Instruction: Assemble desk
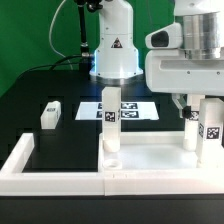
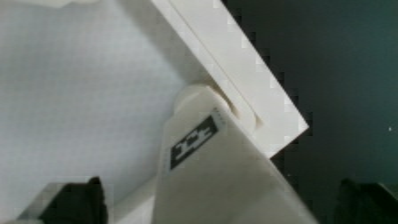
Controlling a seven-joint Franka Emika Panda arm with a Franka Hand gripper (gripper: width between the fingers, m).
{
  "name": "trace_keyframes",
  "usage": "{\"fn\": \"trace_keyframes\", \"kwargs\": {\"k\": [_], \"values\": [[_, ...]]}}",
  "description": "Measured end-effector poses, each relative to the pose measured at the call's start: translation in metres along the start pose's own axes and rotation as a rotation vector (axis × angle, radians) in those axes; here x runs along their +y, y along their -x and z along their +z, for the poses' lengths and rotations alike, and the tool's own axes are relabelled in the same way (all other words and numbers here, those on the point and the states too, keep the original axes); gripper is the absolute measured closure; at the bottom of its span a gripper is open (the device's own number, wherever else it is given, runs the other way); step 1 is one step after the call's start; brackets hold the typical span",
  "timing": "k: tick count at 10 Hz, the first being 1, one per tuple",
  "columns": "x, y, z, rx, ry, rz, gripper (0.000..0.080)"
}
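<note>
The white desk panel lies flat at the front. One leg stands upright in its socket at the exterior view's left end of the panel. Two more legs stand at the right end. A fourth leg lies loose on the black table. My gripper hangs over the two right legs. In the wrist view a tagged leg rises from a corner socket of the panel and runs up between my fingers, with a gap on each side. My gripper is open.
The marker board lies behind the panel. A low white border wall runs along the front and up the exterior view's left side. The robot's base stands at the back.
</note>
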State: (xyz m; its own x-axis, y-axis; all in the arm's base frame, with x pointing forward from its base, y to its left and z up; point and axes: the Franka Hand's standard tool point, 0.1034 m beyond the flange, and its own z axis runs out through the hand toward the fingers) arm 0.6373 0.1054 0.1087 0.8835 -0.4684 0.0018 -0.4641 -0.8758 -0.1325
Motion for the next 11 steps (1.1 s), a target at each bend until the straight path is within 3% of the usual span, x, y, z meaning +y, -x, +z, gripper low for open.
{"fn": "trace_keyframes", "kwargs": {"k": [2, 4, 7, 9, 11], "values": [[0.0025, -0.0011, 0.0041, 0.029, 0.0, -0.386, 0.0151], [0.0039, -0.0007, 0.005, 0.027, 0.002, -0.342, 0.0151], [0.004, -0.0006, 0.0054, 0.027, -0.001, -0.19, 0.0514], [0.0028, -0.0006, 0.0049, 0.027, -0.005, 0.017, 0.0512], [-0.0012, -0.001, 0.0016, 0.018, 0.007, 0.297, 0.0512]]}}
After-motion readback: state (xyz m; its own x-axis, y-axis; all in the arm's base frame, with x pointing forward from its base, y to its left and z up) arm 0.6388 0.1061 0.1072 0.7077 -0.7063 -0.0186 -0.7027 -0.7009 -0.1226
